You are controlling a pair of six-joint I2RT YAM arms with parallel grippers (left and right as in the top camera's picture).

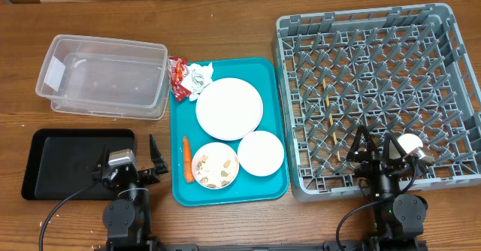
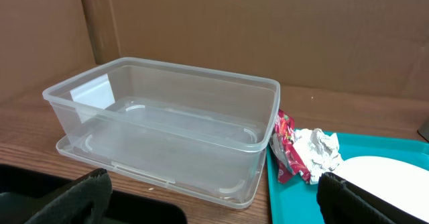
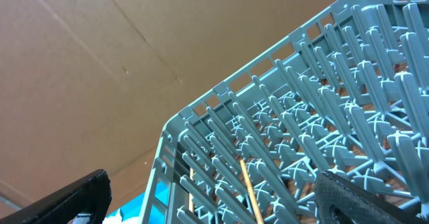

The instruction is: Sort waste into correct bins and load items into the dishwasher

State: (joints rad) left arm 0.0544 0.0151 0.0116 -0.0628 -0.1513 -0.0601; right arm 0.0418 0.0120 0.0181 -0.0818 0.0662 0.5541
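On the teal tray (image 1: 180, 142) lie a large plate (image 1: 229, 108), an empty bowl (image 1: 261, 153), a bowl of beige scraps (image 1: 215, 165), a carrot (image 1: 186, 159), a red wrapper (image 1: 178, 77) and a crumpled tissue (image 1: 199, 77). The grey dish rack (image 1: 376, 71) holds chopsticks (image 1: 331, 116) and a small white cup (image 1: 409, 144). My left gripper (image 1: 129, 158) is open and empty between the black tray (image 1: 60, 164) and the teal tray, facing the clear tub (image 2: 167, 130). Over the rack's near edge, my right gripper (image 1: 376, 146) is open beside the cup.
In the left wrist view the wrapper (image 2: 283, 147) and tissue (image 2: 318, 150) sit just right of the tub. In the right wrist view a chopstick (image 3: 249, 190) leans among the rack's pegs (image 3: 322, 117). Brown cardboard walls stand behind the table.
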